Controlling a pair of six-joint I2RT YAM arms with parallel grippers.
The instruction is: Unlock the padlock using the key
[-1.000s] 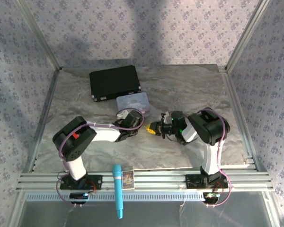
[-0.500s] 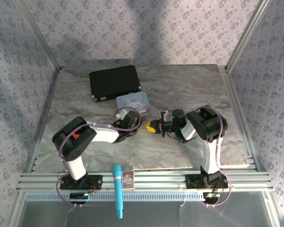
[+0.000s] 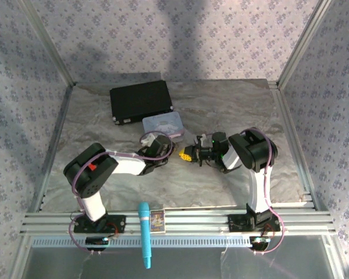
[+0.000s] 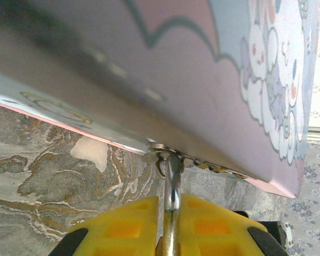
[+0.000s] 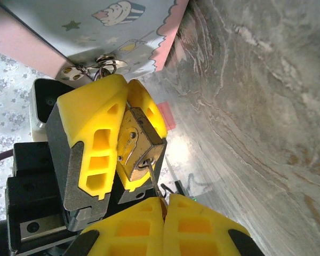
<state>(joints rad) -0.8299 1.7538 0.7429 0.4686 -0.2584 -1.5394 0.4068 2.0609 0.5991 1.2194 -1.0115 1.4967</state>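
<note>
In the right wrist view the brass padlock (image 5: 140, 145) sits clamped between the yellow fingers (image 5: 96, 133) of my left gripper (image 3: 173, 150). Its silvery shackle (image 4: 172, 173) runs up through the clasp (image 4: 159, 149) of the pastel tin (image 4: 213, 69). The thin key (image 5: 152, 178) has its tip in the keyhole at the padlock's bottom face. My right gripper (image 5: 164, 210) is shut on the key's head, which is hidden between the pads. From above, the right gripper (image 3: 189, 156) meets the left one just below the tin (image 3: 163, 122).
A black case (image 3: 141, 100) lies behind the tin. A blue pen (image 3: 144, 233) and a small card box (image 3: 157, 220) rest on the front rail. Marbled table surface (image 3: 232, 110) lies open to the right and back; frame posts stand at the sides.
The right wrist has turned and shifted slightly left and back, staying against the left gripper. The left gripper and the tin have edged a little backward.
</note>
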